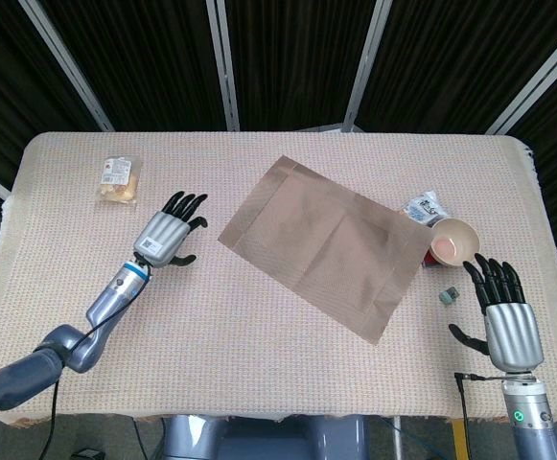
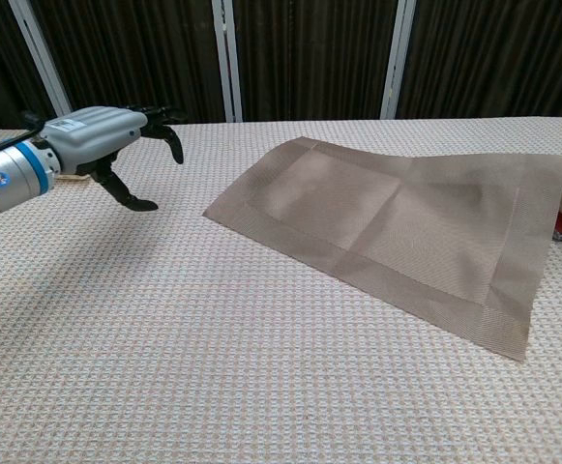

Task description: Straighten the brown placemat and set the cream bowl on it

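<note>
The brown placemat [image 1: 325, 243] lies crooked mid-frame, the cream bowl [image 1: 454, 241] touching its right edge. Your left robot hand [image 1: 169, 232], fingers wide and empty, is near the left corner; press flat there and turn gently

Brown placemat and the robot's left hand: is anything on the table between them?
Nothing. In the head view only bare woven tablecloth shows between the left hand and the brown rectangular placemat; the chest view shows the same.
</note>
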Tool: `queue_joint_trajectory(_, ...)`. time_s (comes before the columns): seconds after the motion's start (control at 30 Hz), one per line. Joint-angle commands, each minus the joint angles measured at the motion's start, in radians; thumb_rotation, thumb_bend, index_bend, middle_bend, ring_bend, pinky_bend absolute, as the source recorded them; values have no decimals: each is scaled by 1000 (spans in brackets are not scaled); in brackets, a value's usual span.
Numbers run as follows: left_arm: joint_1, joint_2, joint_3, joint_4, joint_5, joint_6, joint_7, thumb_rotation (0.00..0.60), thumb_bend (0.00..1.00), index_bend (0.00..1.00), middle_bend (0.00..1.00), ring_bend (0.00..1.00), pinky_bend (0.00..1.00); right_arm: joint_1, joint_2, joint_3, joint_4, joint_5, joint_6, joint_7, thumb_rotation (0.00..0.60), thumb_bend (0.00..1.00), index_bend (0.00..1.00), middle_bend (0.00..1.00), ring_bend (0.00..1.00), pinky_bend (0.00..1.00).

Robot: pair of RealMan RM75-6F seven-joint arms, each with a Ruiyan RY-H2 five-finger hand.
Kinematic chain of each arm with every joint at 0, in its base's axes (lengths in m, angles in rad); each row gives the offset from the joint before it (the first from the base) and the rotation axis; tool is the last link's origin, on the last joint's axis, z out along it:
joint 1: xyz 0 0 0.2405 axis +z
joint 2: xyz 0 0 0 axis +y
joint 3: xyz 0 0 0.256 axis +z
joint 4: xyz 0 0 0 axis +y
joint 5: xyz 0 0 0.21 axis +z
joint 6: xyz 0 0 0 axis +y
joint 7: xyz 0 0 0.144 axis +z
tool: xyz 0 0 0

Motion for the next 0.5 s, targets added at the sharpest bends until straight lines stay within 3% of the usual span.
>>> queue_joint_trajectory(0.03,-52,-75,5,99,-2,-26,-27,600,132,328,0,0,0,-5,6,10,-1,9,-13,9,600,0,73,0,0,0)
queue_joint_trajectory(0.5,-151,-287,23,403,-29,-102,-140,600,139,344,0,0,0,-13,24,59,20,23,-45,61,600,0,93,0,0,0)
